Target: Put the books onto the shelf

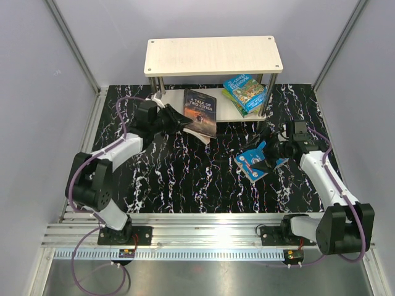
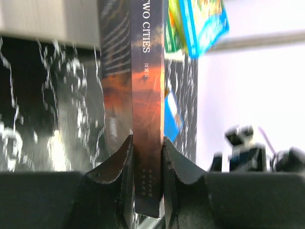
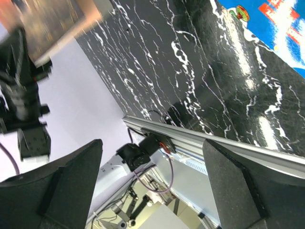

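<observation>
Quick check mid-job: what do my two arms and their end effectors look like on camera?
The left arm and right arm have white links between bulky black joints, with a purple cable running along each. Black base plates sit on a silver rail. The left end effector and right end effector each have two matt black, wedge-shaped fingers.
</observation>
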`<state>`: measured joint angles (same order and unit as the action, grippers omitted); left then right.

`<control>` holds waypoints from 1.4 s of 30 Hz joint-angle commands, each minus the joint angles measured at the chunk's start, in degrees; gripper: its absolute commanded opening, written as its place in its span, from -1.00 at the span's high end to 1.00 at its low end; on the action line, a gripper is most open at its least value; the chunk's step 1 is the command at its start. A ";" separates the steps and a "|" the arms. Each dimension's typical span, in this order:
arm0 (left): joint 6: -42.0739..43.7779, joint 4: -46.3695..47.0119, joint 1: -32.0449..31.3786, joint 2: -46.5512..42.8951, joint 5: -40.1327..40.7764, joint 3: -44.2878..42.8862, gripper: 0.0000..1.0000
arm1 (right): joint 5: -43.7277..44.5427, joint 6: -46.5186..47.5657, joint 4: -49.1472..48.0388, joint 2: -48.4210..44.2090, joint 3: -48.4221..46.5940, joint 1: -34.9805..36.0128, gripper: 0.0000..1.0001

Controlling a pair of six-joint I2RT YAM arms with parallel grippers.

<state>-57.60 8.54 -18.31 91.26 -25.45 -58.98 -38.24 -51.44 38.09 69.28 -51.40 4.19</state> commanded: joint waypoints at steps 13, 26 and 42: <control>2.40 -6.49 2.13 18.69 9.36 -25.74 0.72 | 0.09 9.43 7.44 1.83 -3.27 0.21 -0.85; 7.41 -22.24 4.06 14.65 19.38 -26.45 -0.97 | -2.19 8.99 5.24 3.76 -1.51 0.21 -0.85; 14.60 -20.40 -11.82 -0.83 24.92 -7.46 -0.46 | -1.93 8.20 5.33 1.57 1.12 0.30 -0.84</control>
<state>-48.18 -15.51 -23.46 91.02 -1.45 -67.61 -38.72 -43.31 44.40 72.73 -50.92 4.19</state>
